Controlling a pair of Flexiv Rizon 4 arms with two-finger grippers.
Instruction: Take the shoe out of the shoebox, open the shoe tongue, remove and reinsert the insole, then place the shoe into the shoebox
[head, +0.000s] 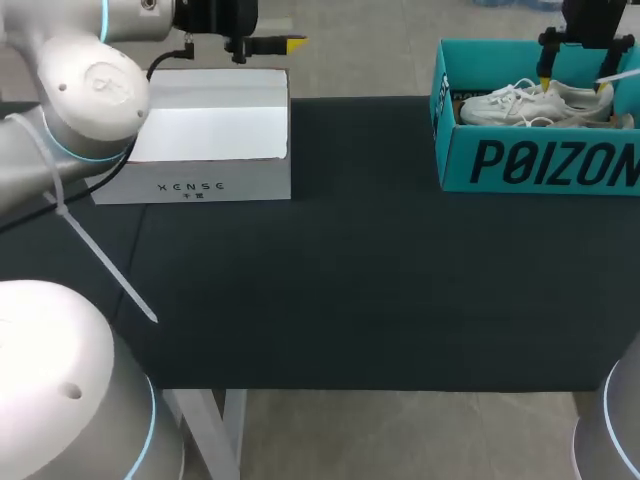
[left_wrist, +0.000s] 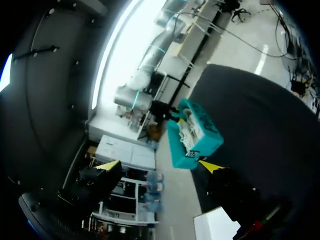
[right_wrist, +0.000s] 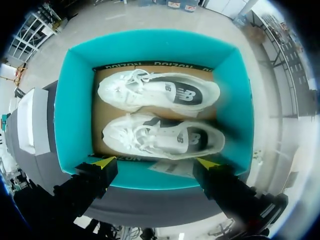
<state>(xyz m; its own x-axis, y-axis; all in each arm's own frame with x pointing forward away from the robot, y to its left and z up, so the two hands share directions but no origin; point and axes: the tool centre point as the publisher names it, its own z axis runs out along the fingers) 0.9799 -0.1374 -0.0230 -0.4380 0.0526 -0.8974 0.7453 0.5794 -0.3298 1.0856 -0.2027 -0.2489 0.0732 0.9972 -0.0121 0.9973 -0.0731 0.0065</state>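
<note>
Jaws of the right gripper (right_wrist: 154, 162) stand wide apart and hold nothing, poised straight above the teal shoebox (right_wrist: 70, 100), their yellow tips framing the near wall of the box, which looks like a stance for a reach down into it or a lift just clear of it. Directly ahead of those jaws, on the cardboard floor of the box, lie two white sneakers side by side; the nearer sneaker (right_wrist: 162, 137) sits just beyond the tips and the farther sneaker (right_wrist: 157, 92) lies past it, both laced with tongues down. A slip of paper (right_wrist: 170, 167) rests against the near wall between the tips. So the shoe lies inside the box, which fits either a shoe waiting to be lifted out or one set back in after the insole work; one moment cannot settle which. Jaws of the left gripper (left_wrist: 160, 165) are likewise apart and empty, still moving, held high near the white box (head: 210, 140) at the far side of the dark desk (head: 350, 290), well away from the shoebox, likely to leave room.
</note>
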